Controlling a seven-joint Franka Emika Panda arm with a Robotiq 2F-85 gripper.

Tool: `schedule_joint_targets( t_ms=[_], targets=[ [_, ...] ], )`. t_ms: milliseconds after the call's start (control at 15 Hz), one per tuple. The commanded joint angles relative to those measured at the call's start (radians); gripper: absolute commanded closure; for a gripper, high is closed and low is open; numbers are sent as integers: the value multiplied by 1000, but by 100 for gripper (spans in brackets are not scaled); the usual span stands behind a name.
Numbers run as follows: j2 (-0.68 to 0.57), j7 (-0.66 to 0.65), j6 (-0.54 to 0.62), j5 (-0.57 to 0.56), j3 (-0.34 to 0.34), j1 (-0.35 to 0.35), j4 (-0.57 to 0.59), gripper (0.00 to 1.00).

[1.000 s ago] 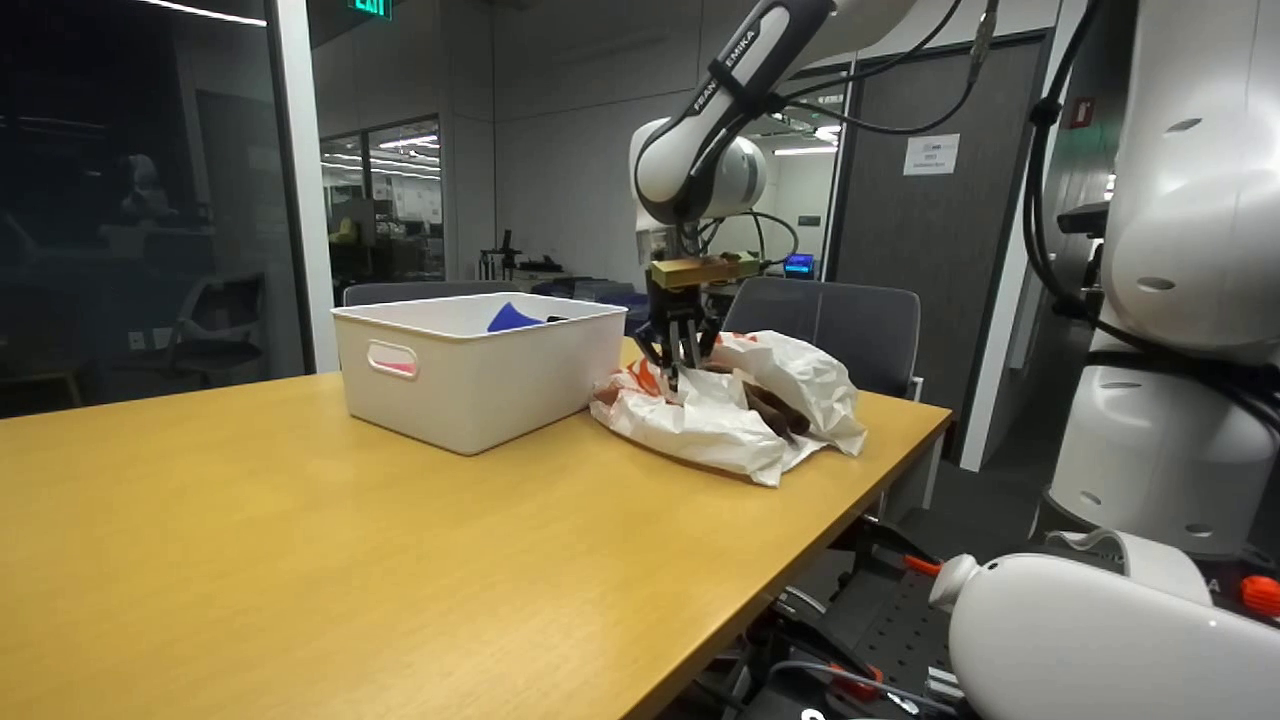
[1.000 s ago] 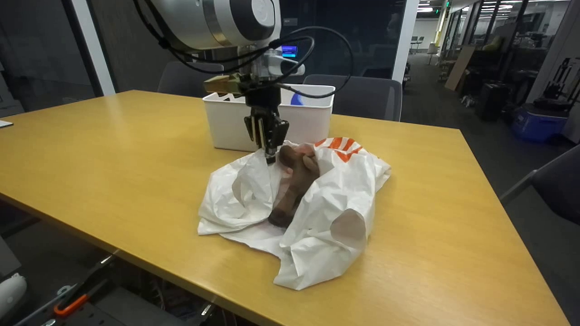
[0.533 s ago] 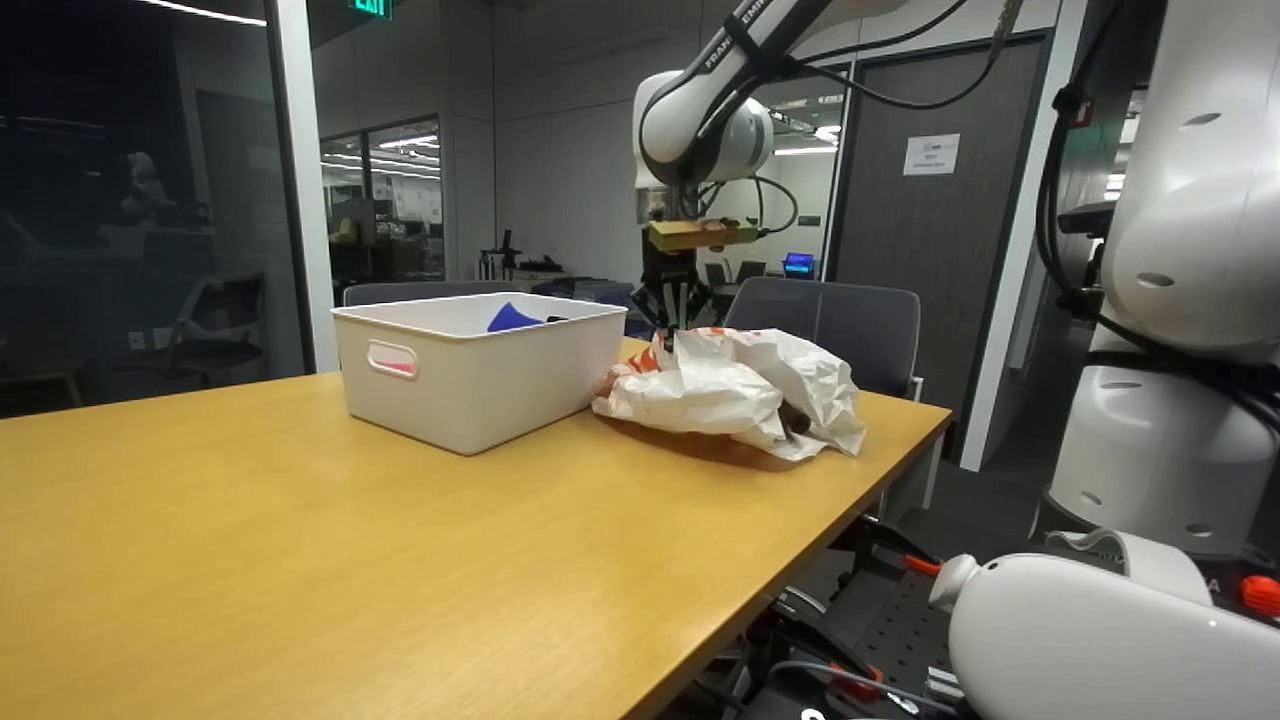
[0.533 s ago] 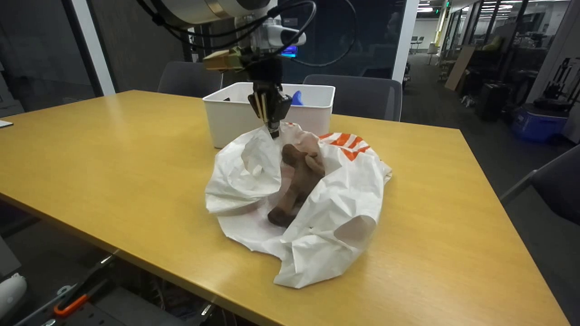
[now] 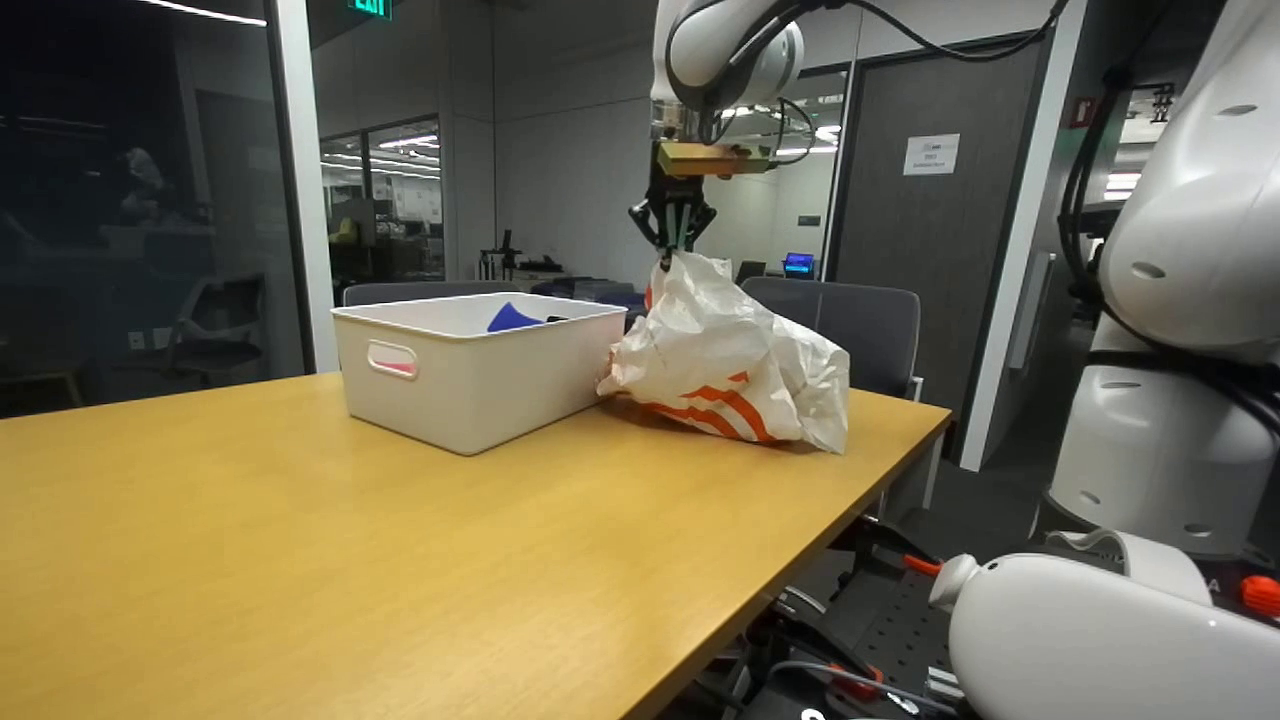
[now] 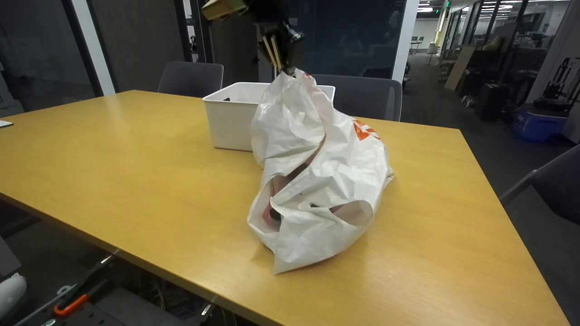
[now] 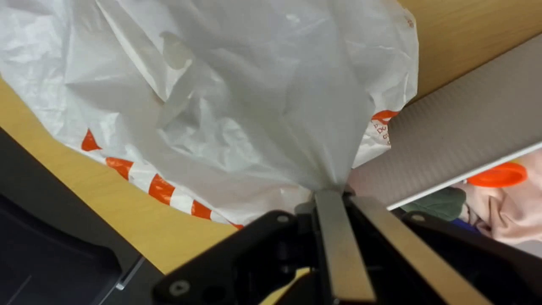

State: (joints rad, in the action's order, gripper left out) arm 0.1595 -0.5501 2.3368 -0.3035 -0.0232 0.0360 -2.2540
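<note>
My gripper (image 5: 668, 258) is shut on the top edge of a crumpled white plastic bag (image 5: 740, 350) with orange stripes. It also shows in an exterior view (image 6: 285, 72) and in the wrist view (image 7: 332, 192), where the bag (image 7: 237, 106) gathers to a point between the fingertips. The bag is pulled up into a peak, with its lower part still on the table. Through its folded opening, in an exterior view, a small part of a dark brown object (image 6: 275, 214) shows; the rest is hidden by the bag.
A white bin (image 5: 480, 380) stands on the wooden table (image 5: 300, 540) close beside the bag. It holds a blue item (image 5: 510, 317); the wrist view shows pink cloth (image 7: 516, 203), green cloth (image 7: 440, 202) and an orange ring (image 7: 499, 174) in it. Chairs (image 6: 192, 79) stand at the table.
My gripper has risen, drawing the bag's edge upward. The bag has gone from lying spread and low to a tall peak, its sides closing over the brown object. The bin has not moved.
</note>
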Motion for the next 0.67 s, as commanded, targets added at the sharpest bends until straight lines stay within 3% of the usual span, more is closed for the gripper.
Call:
schedule_joint_targets(
  t_ms=[0, 200, 467, 533, 600],
  targets=[
    [-5, 68, -37, 83, 18, -2, 2, 98],
    [-33, 205, -134, 262, 13, -26, 8, 97],
    [-53, 246, -232, 312, 19, -25, 25, 98],
    [-55, 217, -251, 286, 23, -22, 29, 75],
    [-57, 189, -271, 252, 27, -19, 33, 71]
  ],
)
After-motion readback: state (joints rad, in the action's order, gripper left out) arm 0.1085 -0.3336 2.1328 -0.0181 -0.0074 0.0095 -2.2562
